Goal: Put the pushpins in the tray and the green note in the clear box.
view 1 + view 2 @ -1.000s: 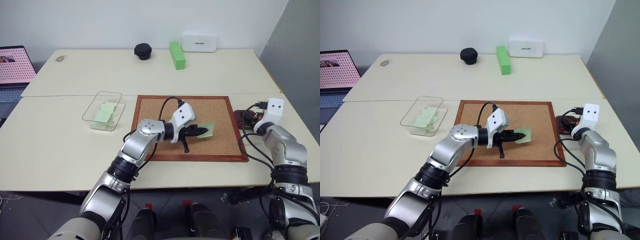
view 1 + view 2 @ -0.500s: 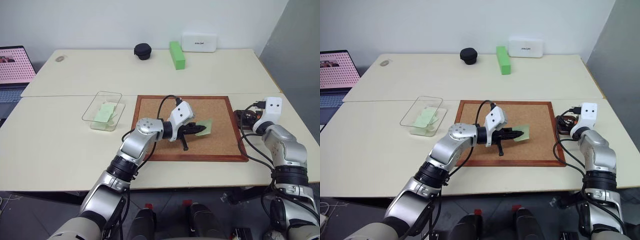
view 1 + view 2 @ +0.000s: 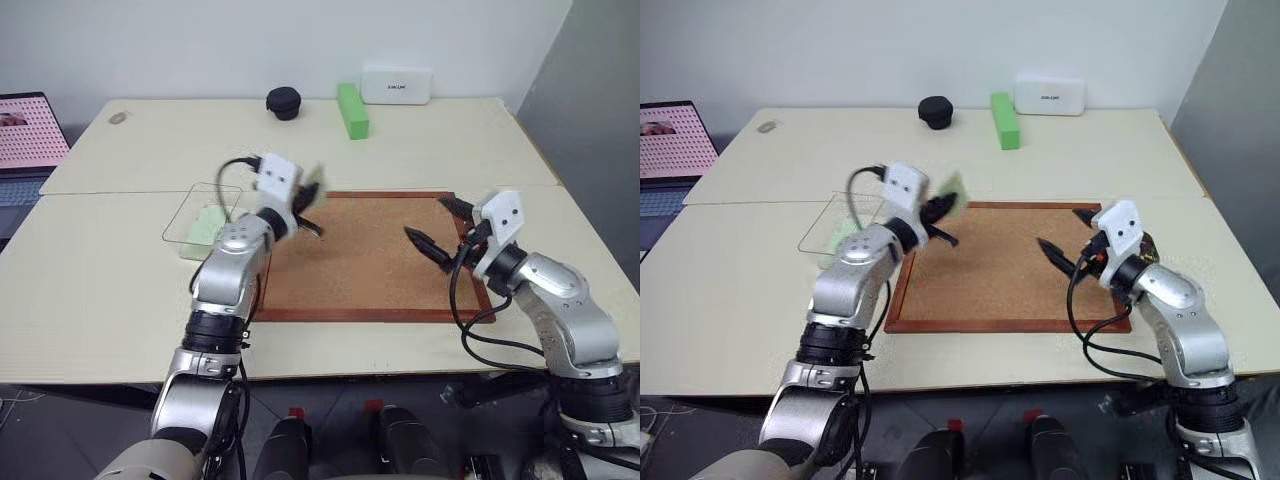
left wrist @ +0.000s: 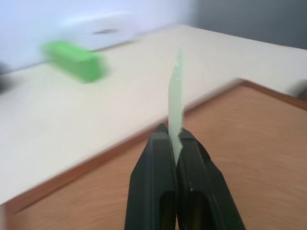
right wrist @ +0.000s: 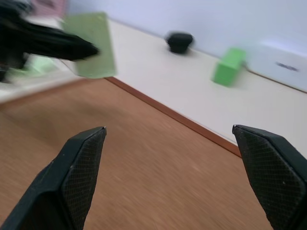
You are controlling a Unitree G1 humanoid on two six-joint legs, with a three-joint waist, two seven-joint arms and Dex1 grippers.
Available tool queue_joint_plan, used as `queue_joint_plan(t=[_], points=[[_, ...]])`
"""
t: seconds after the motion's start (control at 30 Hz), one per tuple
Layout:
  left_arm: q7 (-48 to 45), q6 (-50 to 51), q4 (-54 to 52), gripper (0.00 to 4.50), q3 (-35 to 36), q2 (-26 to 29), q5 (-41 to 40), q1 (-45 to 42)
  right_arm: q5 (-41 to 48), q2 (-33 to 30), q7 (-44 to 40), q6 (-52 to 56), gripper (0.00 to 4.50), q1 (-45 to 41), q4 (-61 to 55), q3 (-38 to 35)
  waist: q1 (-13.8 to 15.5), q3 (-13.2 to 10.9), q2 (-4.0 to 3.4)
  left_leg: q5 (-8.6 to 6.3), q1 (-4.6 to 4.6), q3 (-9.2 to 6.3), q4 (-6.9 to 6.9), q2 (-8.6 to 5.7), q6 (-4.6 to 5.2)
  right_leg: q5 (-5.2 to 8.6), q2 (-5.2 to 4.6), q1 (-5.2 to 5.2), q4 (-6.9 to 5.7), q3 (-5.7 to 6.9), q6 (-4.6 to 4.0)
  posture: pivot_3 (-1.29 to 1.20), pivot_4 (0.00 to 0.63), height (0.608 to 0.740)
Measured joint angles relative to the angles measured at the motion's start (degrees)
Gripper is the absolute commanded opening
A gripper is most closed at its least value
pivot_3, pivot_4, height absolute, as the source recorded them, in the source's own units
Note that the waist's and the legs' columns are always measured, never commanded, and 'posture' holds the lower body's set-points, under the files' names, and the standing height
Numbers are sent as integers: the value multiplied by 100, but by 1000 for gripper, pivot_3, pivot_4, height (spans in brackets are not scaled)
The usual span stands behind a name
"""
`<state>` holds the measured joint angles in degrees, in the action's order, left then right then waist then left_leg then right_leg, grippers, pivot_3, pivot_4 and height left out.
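Left eye view showing, near the table's left edge, the clear shallow rectangular plastic box (image 3: 205, 222) already holding pale-green slips. Just beside it, above the far-left corner region of the red-brown framed cork board (image 3: 360, 255), hanging the left gripper (image 3: 943, 210), pinched tight on the thin pale-green square paper note (image 4: 176, 103), standing on edge between the black fingers (image 4: 156, 163). Having lifted off the board's middle since a second ago and swung left toward the box. Meaning the note is nearly delivered, needing only placing over the box and release. Further right, over the board's right edge, hovering the right gripper (image 3: 440, 228), spread fully wide and carrying nothing, having come in from the table's right edge. Pushpins and tray: not discernible.
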<state>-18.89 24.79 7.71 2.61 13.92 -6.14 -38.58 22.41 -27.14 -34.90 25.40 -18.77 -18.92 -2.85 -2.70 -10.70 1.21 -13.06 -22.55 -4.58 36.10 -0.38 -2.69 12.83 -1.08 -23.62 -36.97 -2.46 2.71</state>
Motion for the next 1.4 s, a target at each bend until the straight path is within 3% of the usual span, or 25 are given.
queue_joint_plan(t=[0.13,0.43,0.57,0.87,1.17,1.4], points=[[1112,187,-147,0,532,210,385,126,816,276,101,646,4470,-76,-714,7,58,0,0,0,0,-3,0,-1,0,0,-3,0,-1,3,0,0,150,740],[2211,840,-146,0,1147,195,566,235,1531,466,436,1379,4470,-294,-1462,205,107,1,2,0,-4,-4,1,-6,0,0,-10,0,2,8,-1,0,150,740],[2556,1160,-147,691,1285,-76,513,441,1549,464,516,1438,4500,-265,-1465,214,105,0,3,0,-4,-5,1,-3,-1,-1,-8,-1,0,10,-1,0,150,740],[2623,1211,-320,2415,1286,-84,458,413,1544,351,508,1439,4500,-271,-1442,189,104,0,3,0,-3,-3,1,-3,-1,-1,-6,-1,-1,9,-1,0,150,740],[2371,1248,-1052,4476,1142,-184,287,727,1080,270,857,1368,4500,-146,-1317,203,105,1,4,0,-3,-3,1,-4,-1,-1,-8,-1,-1,8,-2,0,150,740],[1561,1202,-1970,4476,384,-555,-184,1799,-223,563,2207,1325,4500,272,-968,301,101,2,5,0,0,2,0,-3,-2,0,-8,-2,-3,1,-3,0,150,740]])
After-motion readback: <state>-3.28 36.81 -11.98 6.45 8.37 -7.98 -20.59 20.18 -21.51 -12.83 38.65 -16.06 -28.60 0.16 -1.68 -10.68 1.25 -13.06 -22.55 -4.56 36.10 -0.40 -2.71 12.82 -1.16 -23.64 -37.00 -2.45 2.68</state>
